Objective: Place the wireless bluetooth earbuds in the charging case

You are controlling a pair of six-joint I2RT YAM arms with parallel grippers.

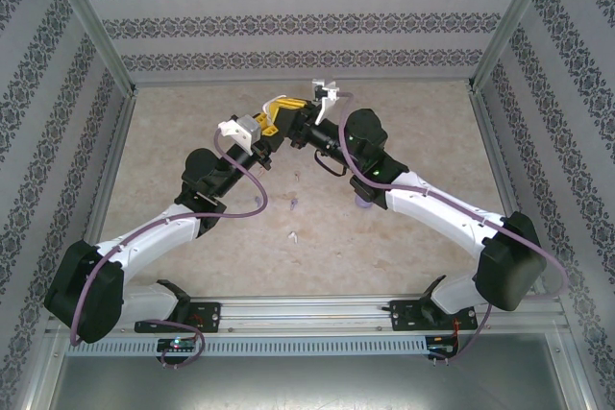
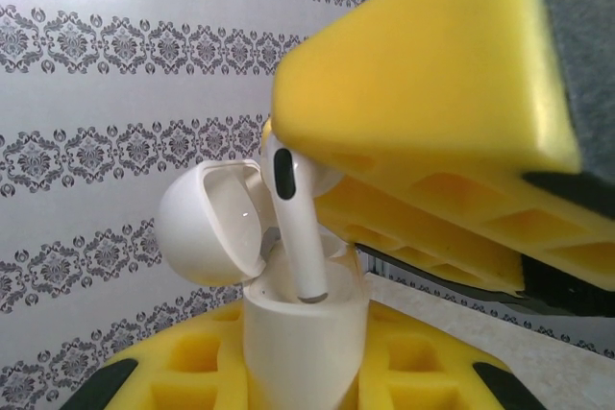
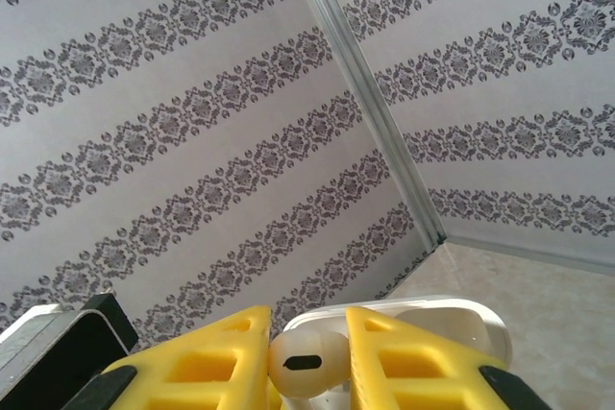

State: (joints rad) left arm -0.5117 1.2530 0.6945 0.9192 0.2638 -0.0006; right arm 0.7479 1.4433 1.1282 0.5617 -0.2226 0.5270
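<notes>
The left white-and-black jointed arm (image 1: 159,232) is reaching forward and inward with its elbow bent, and the right white-and-black jointed arm (image 1: 442,208) is mirroring it, so the two wrists are meeting in the middle. The left yellow two-finger gripper (image 2: 303,376) is clamping a white charging case (image 2: 303,343) from both sides. The right yellow two-finger gripper (image 3: 303,357) is pinching a white stemmed earbud (image 3: 300,364) by its head, with its jaws nearly closed. In the left wrist view it is slanting in above the left one.

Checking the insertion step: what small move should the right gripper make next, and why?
Probably the right gripper should ease the white earbud down: its stem tip sits at the mouth of the open white case in the left gripper, head not yet seated.
</notes>
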